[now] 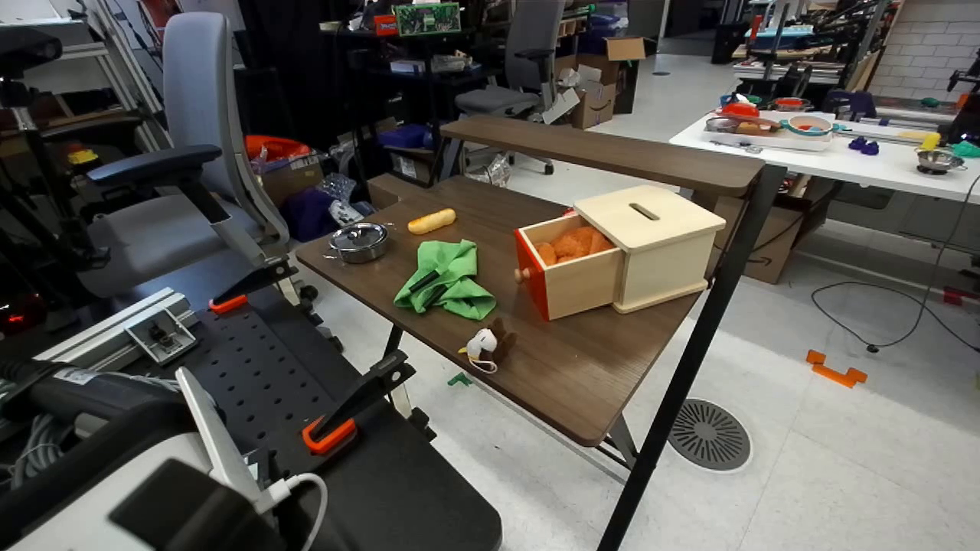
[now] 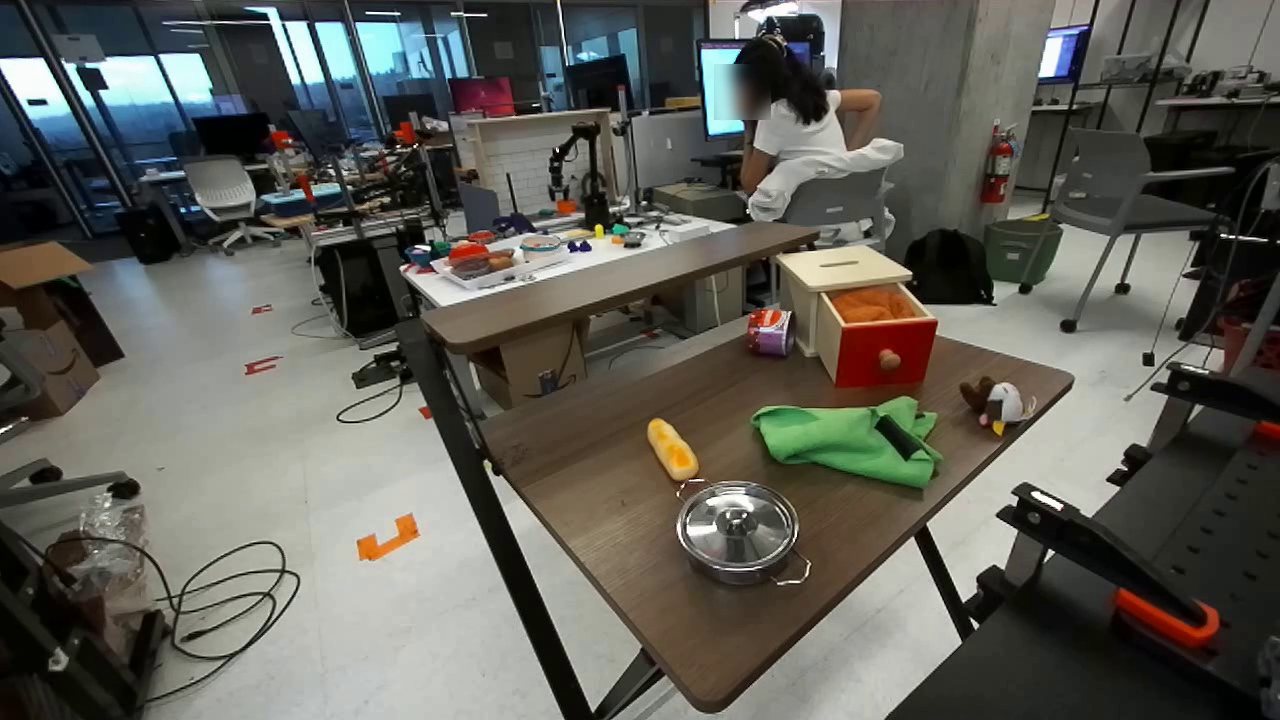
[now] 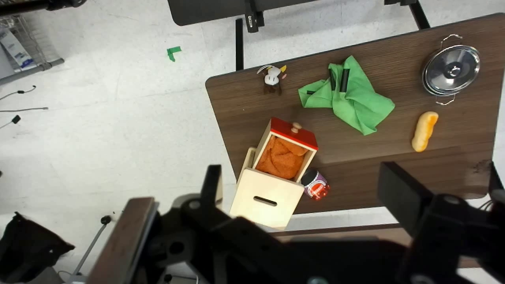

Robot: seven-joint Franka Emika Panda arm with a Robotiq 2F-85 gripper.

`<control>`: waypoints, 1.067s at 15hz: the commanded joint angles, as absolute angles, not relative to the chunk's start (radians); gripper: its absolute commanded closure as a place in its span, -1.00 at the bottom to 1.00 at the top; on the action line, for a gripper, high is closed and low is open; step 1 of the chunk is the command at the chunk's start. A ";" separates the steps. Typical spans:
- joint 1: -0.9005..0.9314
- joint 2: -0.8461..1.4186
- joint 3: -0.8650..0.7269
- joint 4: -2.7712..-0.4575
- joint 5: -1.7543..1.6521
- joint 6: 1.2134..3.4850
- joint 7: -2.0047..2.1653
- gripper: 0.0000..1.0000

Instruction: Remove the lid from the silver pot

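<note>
Silver pot [image 2: 735, 574]: on the brown table [image 2: 600, 520], on the side of the green cloth [image 3: 361, 100] away from the wooden box [image 1: 660, 266]; lid [image 2: 738, 522] on, interior hidden. Wooden box: across the cloth from the pot; drawer [image 2: 862, 366] standing open on the cloth's side, orange fabric [image 3: 282, 157] inside. Purple-labelled jar [image 3: 317, 187]: just beside the box, farther from the cloth than the drawer front; contact with box cannot be told. Gripper [image 3: 302, 173], wrist view: jaws wide apart, clear of the table, box and jar seen through the gap.

On the table [image 2: 610, 510] the cloth [image 2: 840, 440] lies between pot [image 2: 738, 535] and box [image 2: 858, 345].
</note>
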State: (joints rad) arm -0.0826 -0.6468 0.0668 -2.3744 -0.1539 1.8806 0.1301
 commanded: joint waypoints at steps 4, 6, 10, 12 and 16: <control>-0.011 -0.466 0.115 -2.365 -0.152 2.061 0.151 -1.00; 0.013 -0.384 0.148 -2.367 -0.167 2.132 0.163 -1.00; 0.086 -0.221 0.169 -2.365 -0.119 2.231 0.119 -1.00; 0.113 -0.130 0.178 -2.356 -0.108 2.295 0.125 -1.00; 0.150 0.065 0.201 -2.320 -0.139 2.417 0.181 -1.00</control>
State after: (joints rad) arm 0.1283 -0.0736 0.1904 -2.3748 -0.1294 2.3515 0.1500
